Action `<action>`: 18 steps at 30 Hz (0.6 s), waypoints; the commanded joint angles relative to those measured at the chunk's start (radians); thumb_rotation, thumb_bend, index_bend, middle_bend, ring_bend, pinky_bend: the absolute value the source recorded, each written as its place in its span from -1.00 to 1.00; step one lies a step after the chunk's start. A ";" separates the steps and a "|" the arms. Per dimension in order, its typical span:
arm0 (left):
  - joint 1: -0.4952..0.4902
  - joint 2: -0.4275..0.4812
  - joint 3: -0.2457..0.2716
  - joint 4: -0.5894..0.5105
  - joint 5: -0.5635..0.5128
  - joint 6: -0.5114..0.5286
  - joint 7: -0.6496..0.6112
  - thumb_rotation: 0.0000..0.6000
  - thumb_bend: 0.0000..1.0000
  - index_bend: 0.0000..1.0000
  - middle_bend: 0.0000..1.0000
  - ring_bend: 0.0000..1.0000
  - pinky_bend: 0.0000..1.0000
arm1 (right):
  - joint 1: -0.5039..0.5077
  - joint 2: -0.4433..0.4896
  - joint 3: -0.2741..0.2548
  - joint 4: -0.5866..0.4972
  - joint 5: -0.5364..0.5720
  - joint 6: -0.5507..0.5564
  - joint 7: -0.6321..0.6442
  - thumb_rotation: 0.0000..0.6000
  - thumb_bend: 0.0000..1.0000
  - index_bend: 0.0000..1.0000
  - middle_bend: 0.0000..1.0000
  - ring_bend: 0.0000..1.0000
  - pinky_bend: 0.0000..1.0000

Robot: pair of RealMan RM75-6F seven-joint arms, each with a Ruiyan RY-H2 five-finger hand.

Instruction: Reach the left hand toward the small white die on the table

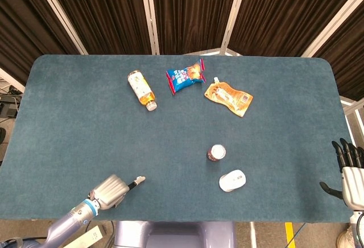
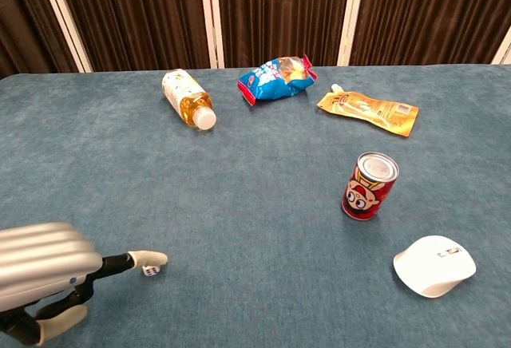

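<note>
The small white die [image 2: 149,270] lies near the table's front left edge. In the chest view my left hand [image 2: 41,271] sits just left of it, silver back upward. One finger [image 2: 147,258] stretches over the die's top and seems to touch it, while the thumb [image 2: 54,323] hangs apart below. Nothing is held. In the head view the left hand [image 1: 110,190] points right and its fingertip [image 1: 139,179] hides the die. My right hand [image 1: 350,169] hangs off the table's right edge, fingers apart and empty.
A red can [image 2: 370,186] stands right of centre, with a white mouse [image 2: 434,265] nearer the front. At the back lie a bottle [image 2: 187,99], a blue snack bag [image 2: 276,78] and an orange pouch [image 2: 368,109]. Dark curtains close the rear.
</note>
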State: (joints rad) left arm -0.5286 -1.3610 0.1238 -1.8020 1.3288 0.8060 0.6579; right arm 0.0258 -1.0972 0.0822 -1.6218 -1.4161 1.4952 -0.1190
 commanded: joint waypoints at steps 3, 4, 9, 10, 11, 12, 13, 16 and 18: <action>0.011 0.021 0.025 -0.004 0.019 0.026 -0.017 1.00 0.31 -1.00 0.61 0.63 0.70 | 0.000 -0.002 0.000 0.002 0.002 -0.002 -0.003 1.00 -0.96 -1.00 -1.00 -1.00 -1.00; 0.013 0.025 0.029 -0.005 0.023 0.030 -0.021 1.00 0.31 -1.00 0.61 0.63 0.70 | 0.001 -0.002 0.000 0.002 0.002 -0.003 -0.004 1.00 -0.96 -1.00 -1.00 -1.00 -1.00; 0.032 0.058 0.062 -0.005 0.071 0.063 -0.059 1.00 0.32 -1.00 0.60 0.63 0.70 | 0.000 -0.006 -0.002 0.002 -0.001 -0.002 -0.011 1.00 -0.96 -1.00 -1.00 -1.00 -1.00; 0.036 0.062 0.065 -0.005 0.079 0.070 -0.069 1.00 0.32 -1.00 0.60 0.63 0.70 | 0.000 -0.007 -0.003 0.001 -0.001 -0.002 -0.012 1.00 -0.96 -1.00 -1.00 -1.00 -1.00; 0.041 0.069 0.070 -0.008 0.088 0.079 -0.083 1.00 0.32 -1.00 0.60 0.63 0.70 | 0.000 -0.007 -0.003 0.002 -0.001 -0.001 -0.012 1.00 -0.96 -1.00 -1.00 -1.00 -1.00; 0.046 0.078 0.076 -0.010 0.100 0.089 -0.095 1.00 0.32 -1.00 0.61 0.63 0.70 | 0.001 -0.006 -0.002 0.000 -0.002 -0.001 -0.014 1.00 -0.96 -1.00 -1.00 -1.00 -1.00; 0.049 0.083 0.079 -0.011 0.108 0.095 -0.101 1.00 0.32 -1.00 0.61 0.63 0.70 | 0.001 -0.006 -0.002 -0.001 -0.002 -0.001 -0.015 1.00 -0.96 -1.00 -1.00 -1.00 -1.00; 0.062 0.107 0.101 -0.012 0.147 0.117 -0.126 1.00 0.32 -1.00 0.61 0.63 0.70 | 0.001 -0.006 -0.004 -0.006 -0.003 -0.002 -0.021 1.00 -0.96 -1.00 -1.00 -1.00 -1.00; 0.069 0.121 0.115 -0.012 0.165 0.126 -0.139 1.00 0.33 -1.00 0.61 0.63 0.70 | 0.000 -0.008 -0.006 -0.003 -0.003 -0.002 -0.022 1.00 -0.96 -1.00 -1.00 -1.00 -1.00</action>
State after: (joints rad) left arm -0.4681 -1.2522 0.2264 -1.8128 1.4805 0.9217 0.5311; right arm 0.0258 -1.1053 0.0770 -1.6249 -1.4191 1.4933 -0.1408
